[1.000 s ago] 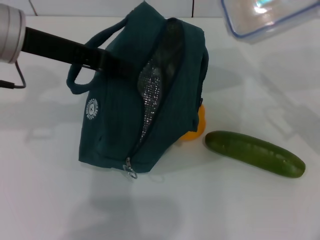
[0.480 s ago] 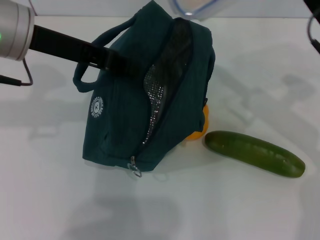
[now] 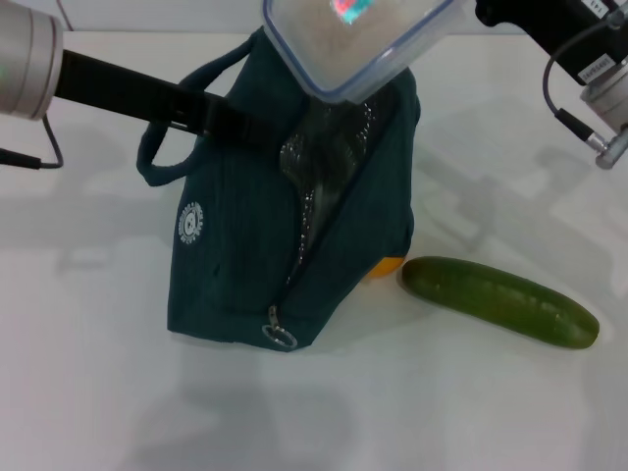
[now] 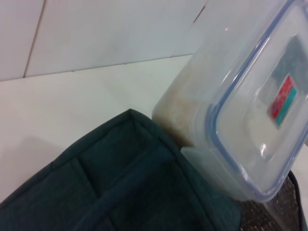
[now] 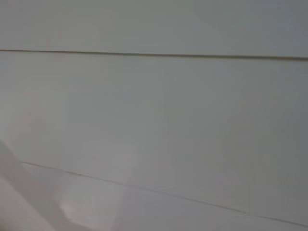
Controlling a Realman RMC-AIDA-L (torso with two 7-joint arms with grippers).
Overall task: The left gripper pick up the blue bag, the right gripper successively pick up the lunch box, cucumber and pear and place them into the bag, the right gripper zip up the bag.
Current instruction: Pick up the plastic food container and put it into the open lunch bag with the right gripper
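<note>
Left pincer (image 3: 221, 120) grips one blue bag (image 3: 285, 216); right pincer's state unseen; one lunch box (image 3: 353, 39), one cucumber (image 3: 498, 300)

One bag (image 3: 265, 216), dark teal, with the left gripper (image 3: 231, 123) closed on its upper edge. One lunch box (image 3: 353, 39), clear with a blue rim, is carried by the right gripper, whose fingers are out of sight, directly over the bag's open mouth. One cucumber (image 3: 500, 300) lies well below the right gripper. One pear (image 3: 386, 264), only a sliver showing, sits behind the bag. Two handles on the bag, one ring pull (image 3: 279, 337), one round logo (image 3: 190, 222).
</note>
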